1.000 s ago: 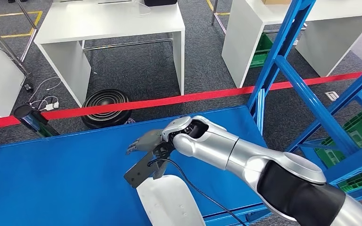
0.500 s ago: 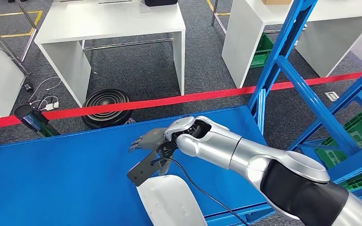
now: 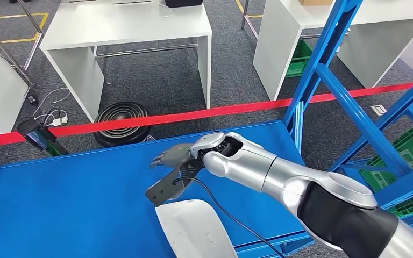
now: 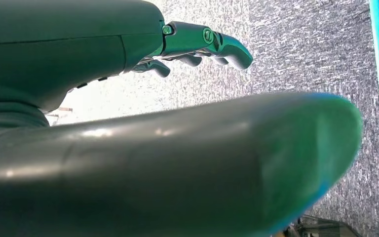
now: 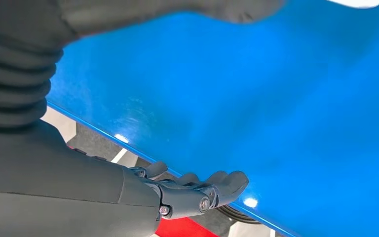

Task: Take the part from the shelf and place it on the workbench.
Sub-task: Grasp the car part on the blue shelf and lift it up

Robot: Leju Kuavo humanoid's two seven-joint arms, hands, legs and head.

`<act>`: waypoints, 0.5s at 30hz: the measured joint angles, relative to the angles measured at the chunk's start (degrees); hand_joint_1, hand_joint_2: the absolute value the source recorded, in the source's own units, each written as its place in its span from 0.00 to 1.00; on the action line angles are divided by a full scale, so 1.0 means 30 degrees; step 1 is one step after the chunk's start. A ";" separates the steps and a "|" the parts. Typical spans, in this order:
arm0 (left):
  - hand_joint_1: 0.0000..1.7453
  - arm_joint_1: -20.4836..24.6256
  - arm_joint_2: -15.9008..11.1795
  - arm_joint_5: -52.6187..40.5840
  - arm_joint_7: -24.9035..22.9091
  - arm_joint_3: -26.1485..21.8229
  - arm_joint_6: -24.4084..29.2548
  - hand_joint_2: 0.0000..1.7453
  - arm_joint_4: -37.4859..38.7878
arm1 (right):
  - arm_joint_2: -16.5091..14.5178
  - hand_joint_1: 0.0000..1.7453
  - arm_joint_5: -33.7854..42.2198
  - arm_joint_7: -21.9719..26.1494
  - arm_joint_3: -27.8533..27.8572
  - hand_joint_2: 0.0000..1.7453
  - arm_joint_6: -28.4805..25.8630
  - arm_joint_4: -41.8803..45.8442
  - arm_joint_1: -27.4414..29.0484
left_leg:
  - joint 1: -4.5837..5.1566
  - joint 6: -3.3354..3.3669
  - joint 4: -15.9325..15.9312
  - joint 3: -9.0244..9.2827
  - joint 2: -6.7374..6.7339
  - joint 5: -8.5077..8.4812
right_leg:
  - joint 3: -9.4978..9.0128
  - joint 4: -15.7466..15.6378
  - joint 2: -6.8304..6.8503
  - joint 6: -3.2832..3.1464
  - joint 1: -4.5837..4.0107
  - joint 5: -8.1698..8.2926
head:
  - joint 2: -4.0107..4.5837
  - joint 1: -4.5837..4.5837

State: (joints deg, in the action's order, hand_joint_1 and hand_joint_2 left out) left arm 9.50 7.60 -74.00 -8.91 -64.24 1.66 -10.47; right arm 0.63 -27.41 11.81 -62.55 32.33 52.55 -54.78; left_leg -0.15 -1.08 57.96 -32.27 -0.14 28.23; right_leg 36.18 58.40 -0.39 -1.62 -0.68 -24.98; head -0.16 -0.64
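**Hand over the blue bench, white part lying below it**

Part [image 3: 193, 231], white and smooth with a rounded end, lay flat on the blue bench [image 3: 59, 204] near its front edge. The right hand [image 3: 175, 161] hung just above the far end of the part. Its fingers [image 3: 164, 158] were stretched out and apart, and it held nothing. A flat dark piece at the wrist stuck out below the hand, over the tip of the part. A thin black cable ran from the wrist down across the bench.

In the left wrist view, the left hand [image 4: 197, 47] had its fingers loose and a little curled over grey carpet, with nothing in it.

Green crates [image 3: 408, 156] sat low inside the blue shelf [image 3: 349, 107] to the right of the bench. What was in them could not be made out. Another green crate [image 3: 300, 56] stood under a white table [image 3: 296, 32] farther back. A red tape line [image 3: 204, 114] crossed the floor past the bench, by a round black thing [image 3: 121, 122].
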 joint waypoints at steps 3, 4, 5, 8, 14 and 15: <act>0.00 -0.0001 -0.0043 0.0005 -0.0004 0.0056 -0.0035 0.00 0.0002 | 0.0020 0.00 0.0035 0.0000 0.0000 0.00 0.0009 -0.0066 -0.0024 | -0.0005 0.0138 -0.0066 0.0047 -0.0007 -0.0069 | -0.0041 -0.0034 -0.0008 0.0136 0.0014 0.0041 | -0.0005 0.0000; 0.00 -0.0003 -0.0040 0.0014 -0.0006 0.0058 -0.0051 0.00 0.0002 | 0.0027 0.00 0.0069 0.0006 0.0000 0.00 0.0029 -0.0073 -0.0052 | -0.0072 0.0198 -0.0180 0.0122 -0.0033 -0.0140 | -0.0015 0.0040 -0.0014 0.0206 -0.0005 -0.0026 | -0.0004 -0.0005; 0.00 -0.0006 -0.0035 0.0024 -0.0007 0.0058 -0.0064 0.00 0.0002 | 0.0035 0.00 0.0107 0.0009 0.0000 0.00 0.0053 -0.0080 -0.0098 | -0.0163 0.0260 -0.0300 0.0201 -0.0065 -0.0208 | 0.0129 0.0379 -0.0016 0.0290 -0.0012 -0.0258 | -0.0004 -0.0031; 0.00 -0.0023 -0.0049 0.0049 -0.0015 0.0058 -0.0086 0.00 0.0000 | 0.0066 0.00 0.0164 0.0016 -0.0002 0.00 0.0095 -0.0171 -0.0147 | -0.0331 0.0340 -0.0423 0.0314 -0.0139 -0.0274 | 0.1678 0.3634 0.0012 0.0611 0.0199 -0.1797 | -0.0004 -0.0104; 0.00 -0.0180 -0.0065 0.0484 0.0082 0.0058 -0.0100 0.00 0.0000 | -0.0012 0.00 0.0235 0.0139 -0.0221 0.00 0.0106 -0.0452 -0.0296 | -0.0601 -0.0163 0.0003 0.0320 -0.0060 0.0102 | 0.0870 0.1607 0.0082 0.0976 0.0608 -0.0194 | -0.0002 -0.0118; 0.00 -0.0189 -0.0082 0.0559 0.0125 0.0058 -0.0098 0.00 -0.0002 | -0.0093 0.00 0.0264 0.0141 -0.0259 0.00 0.0067 -0.0493 -0.0376 | -0.0598 -0.0305 0.0074 0.0291 -0.0051 0.0177 | 0.0449 0.0780 0.0063 0.0924 0.0597 0.0005 | -0.0004 -0.0117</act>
State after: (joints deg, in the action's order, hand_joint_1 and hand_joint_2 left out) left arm 8.93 7.36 -72.32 -8.54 -64.06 1.37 -10.48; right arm 0.36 -26.62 12.23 -63.33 32.53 51.07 -55.91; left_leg -1.94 -1.99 58.18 -31.39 -0.29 28.76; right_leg 37.53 60.74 -0.20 1.15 1.12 -24.96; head -0.17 -0.99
